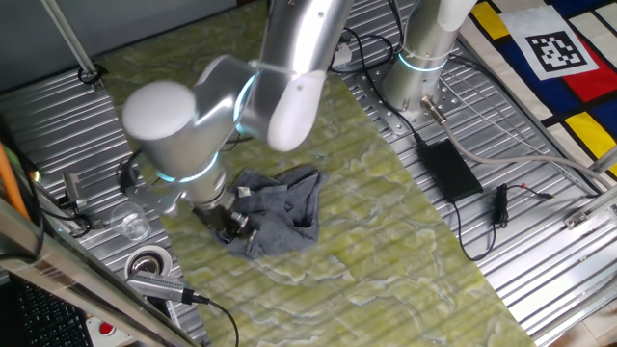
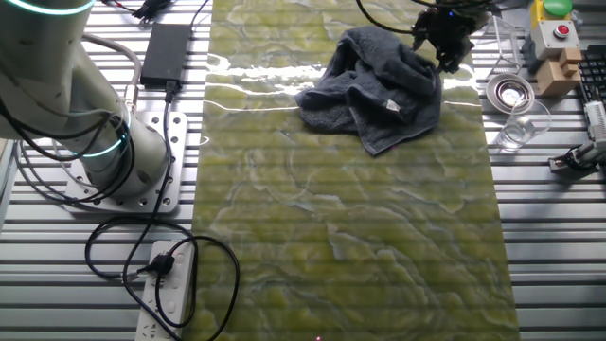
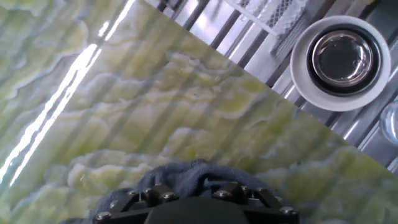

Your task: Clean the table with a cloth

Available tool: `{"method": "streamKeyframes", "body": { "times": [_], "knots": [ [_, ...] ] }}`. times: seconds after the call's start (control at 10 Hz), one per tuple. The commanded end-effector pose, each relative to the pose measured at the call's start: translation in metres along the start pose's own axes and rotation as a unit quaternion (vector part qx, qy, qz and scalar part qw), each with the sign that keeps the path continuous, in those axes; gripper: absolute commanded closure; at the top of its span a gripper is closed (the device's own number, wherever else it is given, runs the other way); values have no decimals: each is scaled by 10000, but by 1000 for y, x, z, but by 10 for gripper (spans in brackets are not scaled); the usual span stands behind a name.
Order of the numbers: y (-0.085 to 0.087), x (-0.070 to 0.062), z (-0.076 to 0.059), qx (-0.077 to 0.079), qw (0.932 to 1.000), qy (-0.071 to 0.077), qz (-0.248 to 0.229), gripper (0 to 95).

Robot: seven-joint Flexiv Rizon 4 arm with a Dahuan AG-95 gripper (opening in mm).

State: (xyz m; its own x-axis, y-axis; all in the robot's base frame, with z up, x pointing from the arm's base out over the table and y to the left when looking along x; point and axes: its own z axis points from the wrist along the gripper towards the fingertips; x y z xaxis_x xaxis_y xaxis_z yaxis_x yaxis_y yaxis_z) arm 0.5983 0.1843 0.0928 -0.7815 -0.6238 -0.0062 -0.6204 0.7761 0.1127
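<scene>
The black two-finger end effector (image 1: 231, 224) hovers above one edge of the crumpled blue-grey fabric cloth (image 1: 280, 214), which lies on the yellow-green marbled tabletop (image 1: 386, 260) near the side bordered by ribbed silver metal panels (image 1: 77, 125). Whether the fingers are parted or closed cannot be told; in the hand view the cloth (image 3: 180, 177) bunches below them. A round white-rimmed metal dish (image 3: 340, 61) and a clear glass (image 2: 519, 128) rest on the panels just beside.

Claw (image 3: 198, 198) fingertips above cloth (image 3: 186, 174)
</scene>
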Motion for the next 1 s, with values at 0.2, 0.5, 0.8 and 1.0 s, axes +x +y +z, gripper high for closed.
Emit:
{"method": "streamKeyframes", "body": {
  "times": [0.2,0.5,0.8,1.0],
  "knots": [
    [12,38,-15,82,9995,156,-251,380],
    [10,41,-1,111,9992,200,-338,380],
    [10,41,-1,94,9993,277,-221,380],
    [10,41,-1,125,9995,241,-177,380]
  ]
}}
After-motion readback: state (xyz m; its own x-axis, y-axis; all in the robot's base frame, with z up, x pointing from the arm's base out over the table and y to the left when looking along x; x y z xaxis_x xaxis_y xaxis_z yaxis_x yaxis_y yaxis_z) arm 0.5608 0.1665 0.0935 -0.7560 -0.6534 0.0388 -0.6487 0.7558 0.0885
